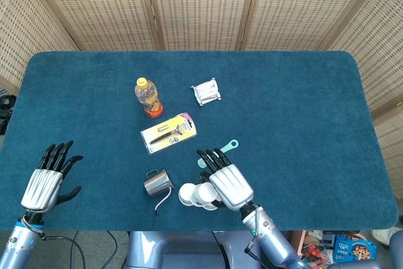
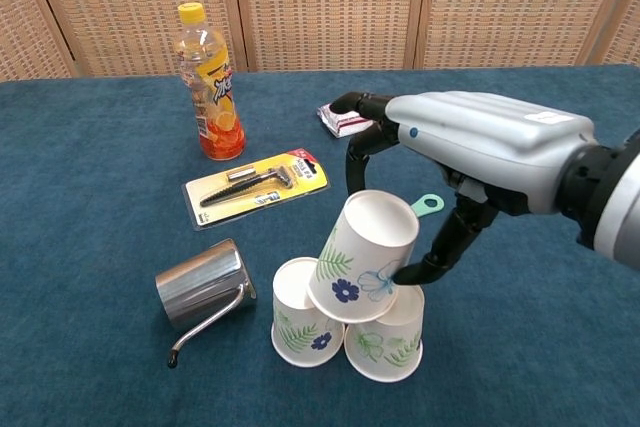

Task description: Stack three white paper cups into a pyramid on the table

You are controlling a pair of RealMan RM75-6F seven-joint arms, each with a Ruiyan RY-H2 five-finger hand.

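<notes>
Pyramid nearly built: top cup still in hand, tilted, not yet settled.

The right hand (image 2: 440, 172) pinches the third paper cup (image 2: 362, 255) between thumb and fingers, resting it crookedly over two base cups (image 2: 345, 332) standing mouth-down, touching, near the table's front edge; the left hand (image 1: 49, 177) hovers spread and empty.

Both hands, left (image 1: 45, 184) and right (image 1: 228, 184), have ribbed silver-grey backs and black fingers (image 2: 365, 142). Wrists are silver with blue trim; a dark cable trails from the left.
</notes>
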